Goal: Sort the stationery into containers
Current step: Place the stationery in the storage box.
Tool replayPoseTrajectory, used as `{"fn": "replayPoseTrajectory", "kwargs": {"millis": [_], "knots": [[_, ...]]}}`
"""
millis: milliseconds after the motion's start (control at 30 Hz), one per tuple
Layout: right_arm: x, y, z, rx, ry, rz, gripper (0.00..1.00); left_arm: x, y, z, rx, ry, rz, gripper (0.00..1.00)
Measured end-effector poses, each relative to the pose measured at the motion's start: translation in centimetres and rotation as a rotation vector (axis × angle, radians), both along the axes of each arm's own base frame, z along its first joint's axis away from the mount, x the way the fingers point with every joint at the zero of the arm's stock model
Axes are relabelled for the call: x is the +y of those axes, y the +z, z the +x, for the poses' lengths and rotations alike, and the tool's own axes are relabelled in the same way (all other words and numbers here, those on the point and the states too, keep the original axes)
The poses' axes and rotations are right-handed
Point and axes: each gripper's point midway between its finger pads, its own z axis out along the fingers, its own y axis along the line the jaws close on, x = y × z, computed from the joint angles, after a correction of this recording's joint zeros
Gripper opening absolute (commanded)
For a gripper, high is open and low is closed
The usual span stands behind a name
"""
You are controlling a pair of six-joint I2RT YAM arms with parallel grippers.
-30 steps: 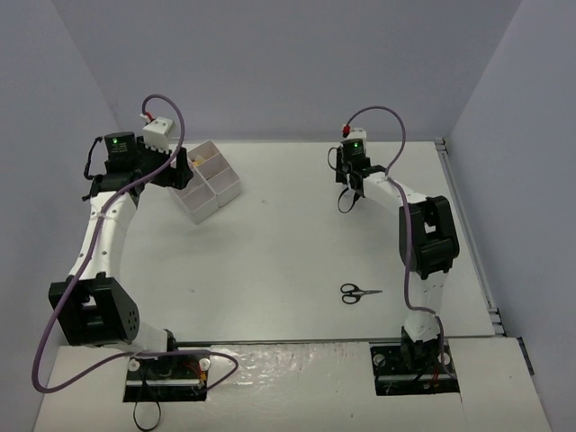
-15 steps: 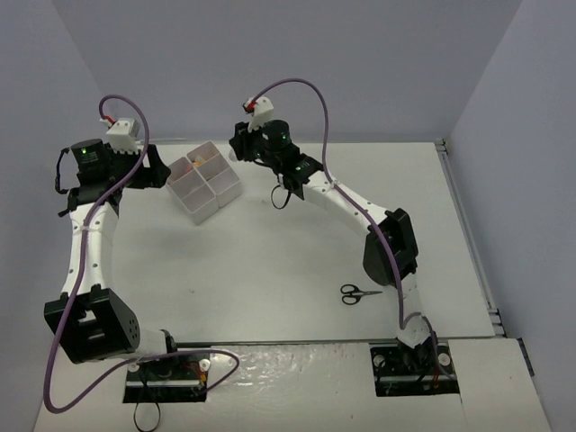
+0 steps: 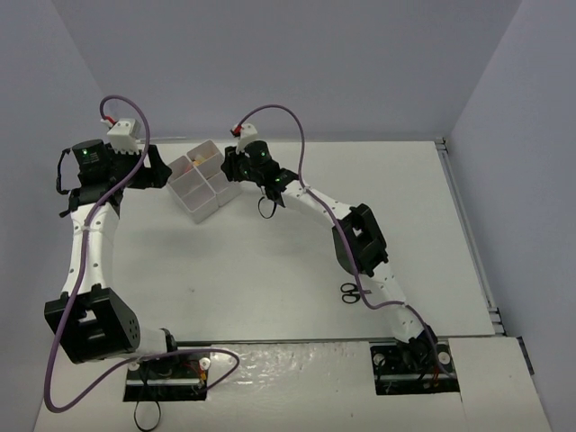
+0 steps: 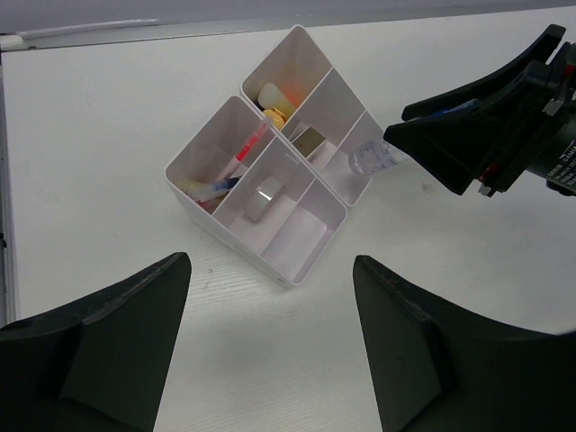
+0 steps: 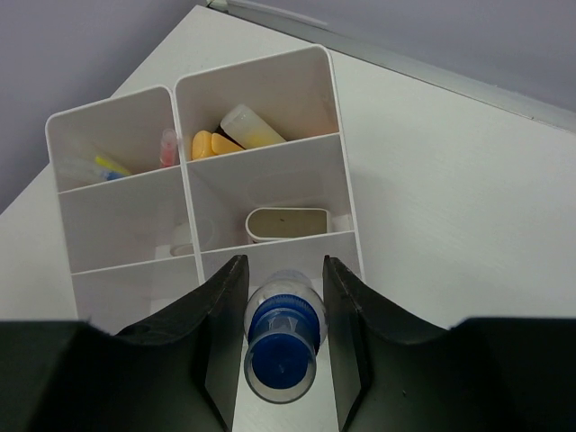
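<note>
Blue-capped bottle (image 5: 282,346), we had it clamped in R gripper (image 5: 283,297) at white tray (image 5: 270,175) edge, L gripper (image 4: 270,270) jaws wide apart.

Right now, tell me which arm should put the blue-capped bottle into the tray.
Right. The right gripper is shut on the blue-capped bottle, just above the white tray's edge compartment. The left gripper is open, empty and set back from the tray.
</note>
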Motion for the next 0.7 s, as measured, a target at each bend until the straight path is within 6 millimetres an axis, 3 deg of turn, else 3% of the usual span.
{"fn": "replayPoseTrajectory", "kwargs": {"millis": [67,100,267,433,700], "knots": [[0.1,-0.3,-0.1,0.009,0.001,0.004,0.01,0.0,0.0,0.0,-0.001,-0.001,0.000,0.70],[0.1,-0.3,-0.1,0.012,0.002,0.006,0.06,0.0,0.0,0.0,-0.001,-0.001,0.000,0.70],[0.1,-0.6,-0.1,0.015,0.001,0.003,0.51,0.0,0.1,0.1,-0.006,-0.002,0.000,0.70],[0.1,-1.5,0.0,0.021,0.001,-0.009,0.65,-0.1,0.1,0.1,-0.007,-0.004,0.000,0.70],[-0.1,-1.9,0.0,0.019,0.002,-0.029,0.70,-0.1,0.2,0.1,-0.008,-0.009,-0.003,0.70]]}}
